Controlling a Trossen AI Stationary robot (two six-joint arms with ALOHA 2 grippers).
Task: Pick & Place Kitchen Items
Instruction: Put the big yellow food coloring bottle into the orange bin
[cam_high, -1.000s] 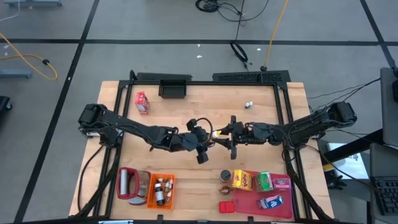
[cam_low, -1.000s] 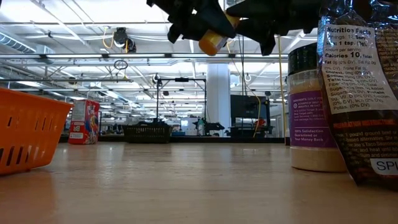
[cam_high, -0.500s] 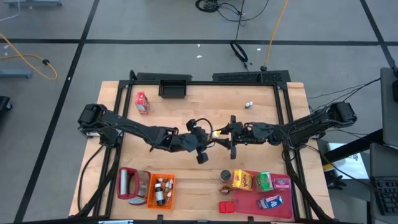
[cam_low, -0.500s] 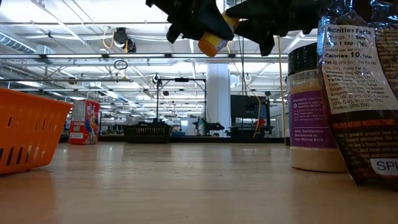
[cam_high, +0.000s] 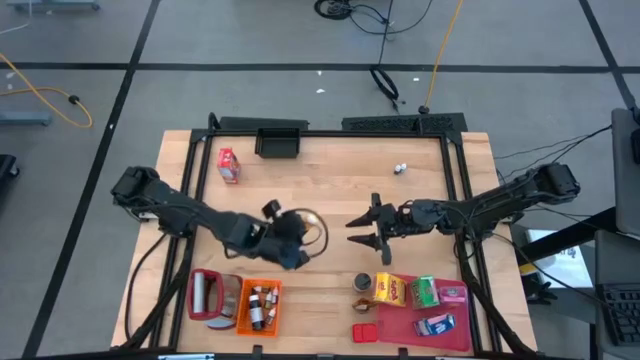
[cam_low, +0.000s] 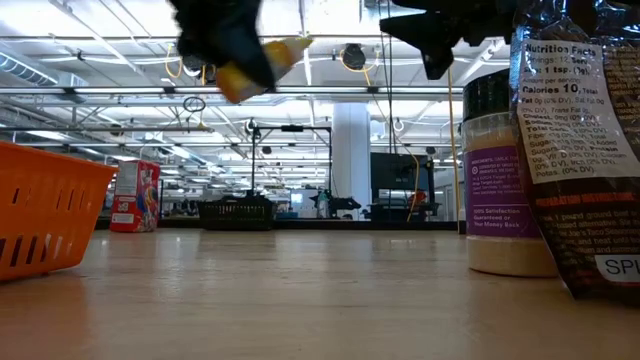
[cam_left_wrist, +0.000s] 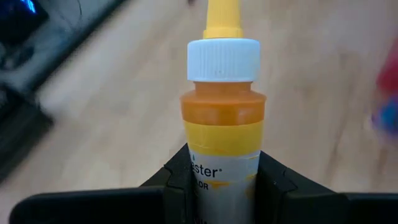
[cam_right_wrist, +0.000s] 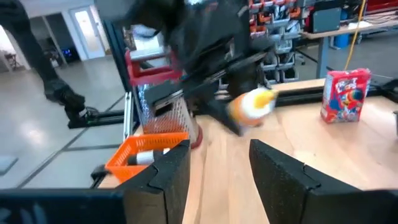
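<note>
**Mia:** Two arms show from above. The left gripper (cam_high: 291, 252) is over the middle of the table (cam_high: 330, 165), a bit toward the front-left, near the orange crate (cam_high: 258, 306). The right gripper (cam_high: 364, 232) hangs just right of the middle, fingers apart and empty.

**Sam:** Where is the orange bottle?

**Mia:** From low down, the orange bottle (cam_low: 250, 68) is high in the air, tipped, with dark fingers around it.

**Sam:** Is it held tight?

**Mia:** In the left wrist view, the fingers (cam_left_wrist: 273, 180) squeeze the bottle's (cam_left_wrist: 222, 124) label part, below the white cap (cam_left_wrist: 223, 59).

**Sam:** And the other wrist view?

**Mia:** Its own fingers (cam_right_wrist: 280, 171) stand apart. The bottle (cam_right_wrist: 250, 104) is farther off.

**Sam:** Will it slip?

**Mia:** I think it is light, hard plastic, and smooth. The round middle is the best place to hold. The thin tip would wobble.
</note>
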